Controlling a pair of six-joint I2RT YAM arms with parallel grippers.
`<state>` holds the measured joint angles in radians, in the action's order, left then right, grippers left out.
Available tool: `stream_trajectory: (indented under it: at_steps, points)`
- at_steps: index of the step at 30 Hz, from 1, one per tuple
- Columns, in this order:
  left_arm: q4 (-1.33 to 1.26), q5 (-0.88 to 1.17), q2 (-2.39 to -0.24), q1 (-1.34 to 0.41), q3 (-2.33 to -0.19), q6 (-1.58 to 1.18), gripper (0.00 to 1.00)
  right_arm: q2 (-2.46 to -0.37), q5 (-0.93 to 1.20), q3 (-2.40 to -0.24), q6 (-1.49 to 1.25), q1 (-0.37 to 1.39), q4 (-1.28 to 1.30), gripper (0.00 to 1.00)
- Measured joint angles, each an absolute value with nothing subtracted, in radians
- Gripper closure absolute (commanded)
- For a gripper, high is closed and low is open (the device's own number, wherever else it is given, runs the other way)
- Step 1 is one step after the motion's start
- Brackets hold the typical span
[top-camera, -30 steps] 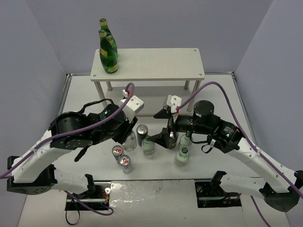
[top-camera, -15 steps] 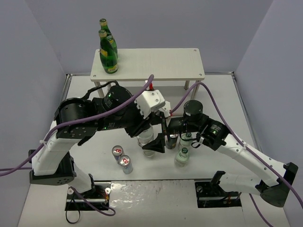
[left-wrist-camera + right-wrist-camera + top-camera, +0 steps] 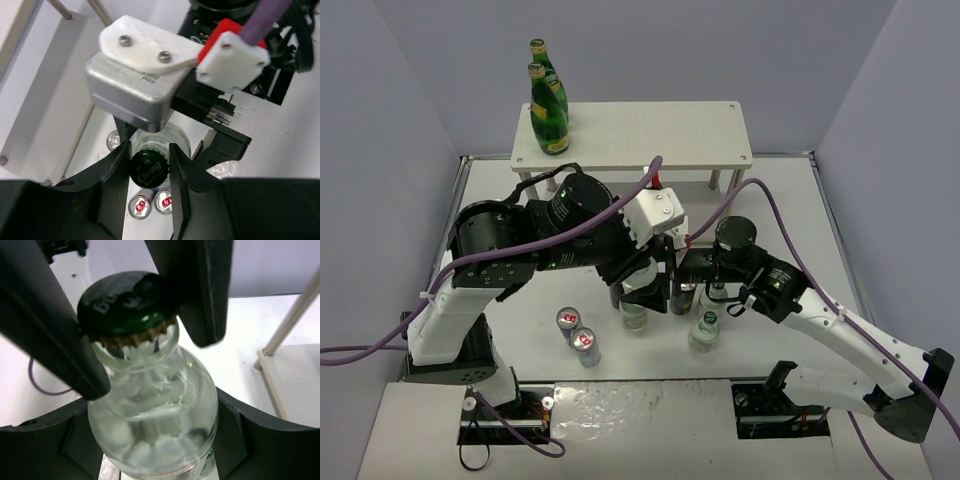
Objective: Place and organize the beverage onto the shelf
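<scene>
Left end effector (image 3: pixel 149 154) closed on the green cap of a clear bottle (image 3: pixel 149 171), one finger on each side of the cap, bottle upright below it. Right end effector (image 3: pixel 150 340) straddles the body of the same bottle (image 3: pixel 155 410), fingers (image 3: pixel 50 335) close against it; cannot tell whether the grip is made or the jaws stand just off. The two end effectors sit side by side, nearly touching, so crowding looks like the main hazard. Judgement: let the left one release and the right one carry the bottle to the shelf; keep the bottle plumb and move gently; confirm the right one is firm around the bottle's body before the left lets go. Shelf (image 3: pixel 650 135) lies beyond both end effectors, its top board bare except for two dark-green bottles (image 3: pixel 549 115) at the end beyond and to the left of the left end effector; setting the clear bottle just beside them would start a tidy row. Two cans (image 3: pixel 578 333) stand in front and left of the left end effector; other clear bottles stand in front of and beside the right one. Surface (image 3: pixel 790 230) white and matte; plain grey-lilac walls (image 3: pixel 670 50) enclose three sides.
</scene>
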<state>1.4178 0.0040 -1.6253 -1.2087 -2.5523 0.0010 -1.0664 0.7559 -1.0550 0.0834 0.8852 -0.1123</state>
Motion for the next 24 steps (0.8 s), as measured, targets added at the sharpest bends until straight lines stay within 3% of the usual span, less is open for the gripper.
stream_trajectory:
  at_steps: [2, 3, 4, 5, 15, 24]
  points:
    - [1.416, -0.031, -1.641, -1.210, -2.586, -0.001, 0.61, -1.049, 0.702, -1.053, 0.074, 0.885, -0.125, 1.00]
    - [1.409, -0.066, -1.649, -1.211, -2.605, -0.001, 0.48, -1.036, 0.659, -1.047, 0.058, 0.885, -0.136, 1.00]
    - [1.394, -0.107, -1.656, -1.211, -2.622, 0.003, 0.15, -1.019, 0.612, -1.040, 0.035, 0.885, -0.140, 1.00]
    - [1.371, -0.152, -1.661, -1.211, -2.636, 0.007, 0.06, -1.002, 0.566, -1.032, 0.015, 0.885, -0.138, 1.00]
    - [1.027, -0.744, -1.621, -1.205, -2.611, 0.000, 0.06, -0.978, 0.131, -1.089, -0.049, 0.885, -0.046, 1.00]
    - [0.885, -0.971, -1.341, -1.204, -2.163, -0.100, 0.06, -1.213, -0.123, -1.447, 0.022, 0.850, 0.010, 1.00]
